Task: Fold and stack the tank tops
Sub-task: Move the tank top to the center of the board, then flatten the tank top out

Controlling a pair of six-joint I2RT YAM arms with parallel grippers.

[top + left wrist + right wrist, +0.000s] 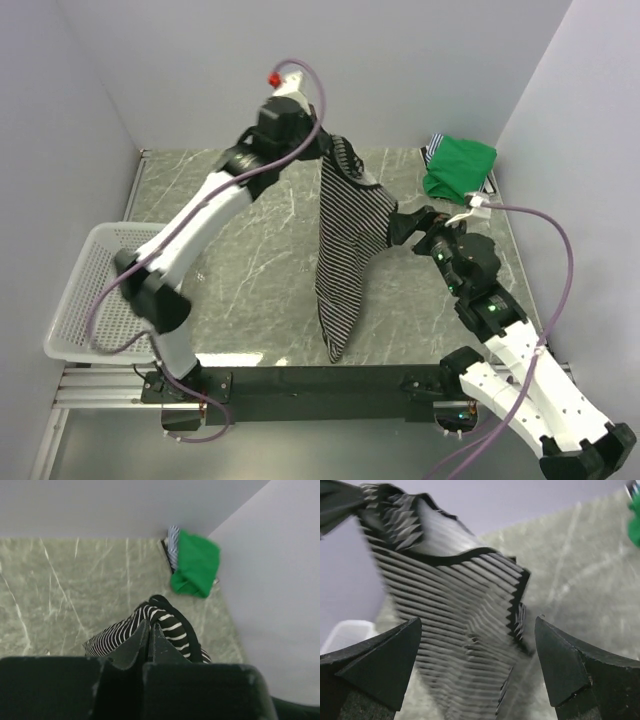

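Observation:
The striped tank top [345, 250] hangs in the air from my left gripper [327, 140], its lower end near the table's front. In the left wrist view my left gripper [150, 630] is shut on its dark-edged strap [172, 622]. My right gripper [398, 226] is open just right of the hanging cloth. In the right wrist view the striped top [455, 595] hangs beyond the open right gripper [477, 627], not held by it. The green tank top [460, 166] lies folded in the back right corner; it also shows in the left wrist view [196, 562].
A white mesh basket [90, 290] stands at the table's left edge. A bit of striped cloth [434, 150] shows under the green top's far side. Walls close in the back and both sides.

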